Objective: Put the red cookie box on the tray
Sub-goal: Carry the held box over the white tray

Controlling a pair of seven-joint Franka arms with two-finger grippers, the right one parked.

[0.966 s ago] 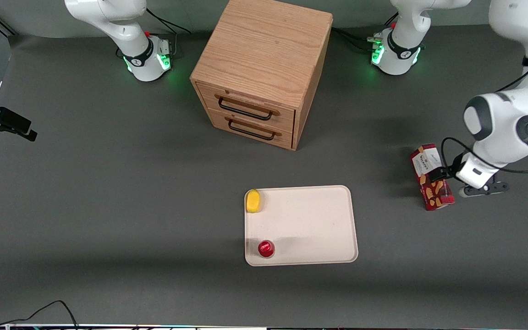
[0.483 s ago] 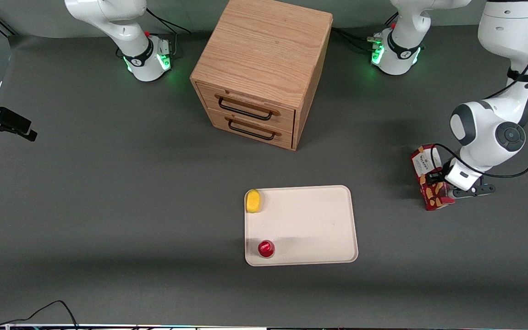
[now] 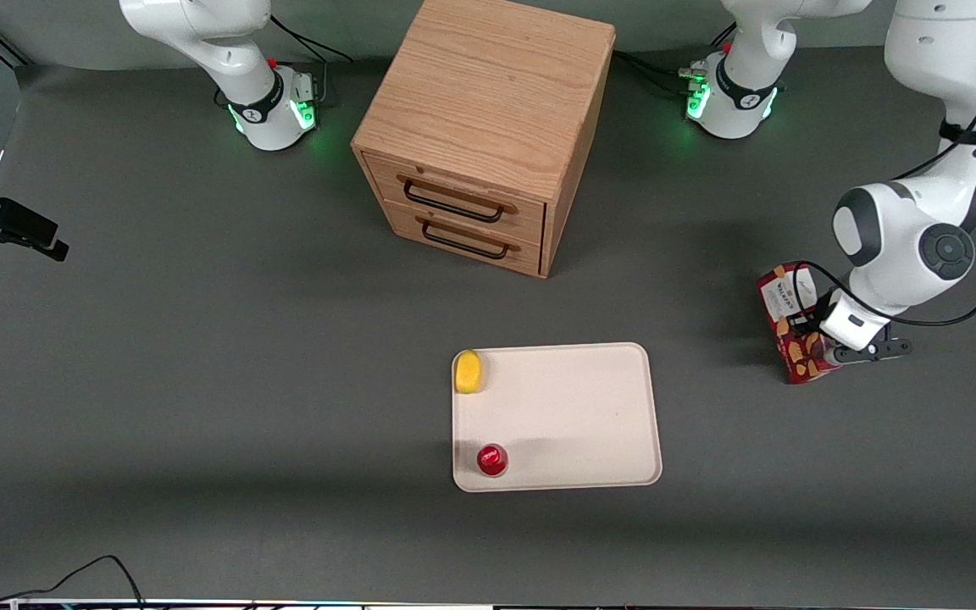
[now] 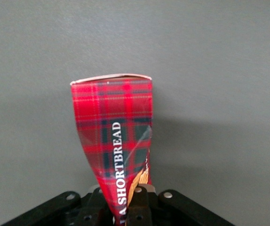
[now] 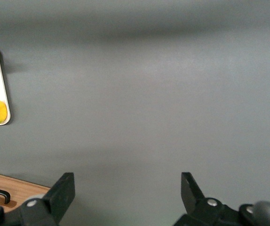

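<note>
Pinched in the gripper [image 4: 125, 207] toward the working arm's end of the table: red cookie box [image 4: 116, 141], lettered "SHORTBREAD", apparently lifted slightly, well apart from the tray [image 3: 590, 407].

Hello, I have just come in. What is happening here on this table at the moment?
The working arm's gripper is shut on the red cookie box, pinching it so the cardboard is squeezed in at the fingers. The box is at the working arm's end of the table, not yet on the tray. The tray already holds a yellow object and a small red object. A wooden drawer cabinet, drawers closed, stands farther from the front camera.
</note>
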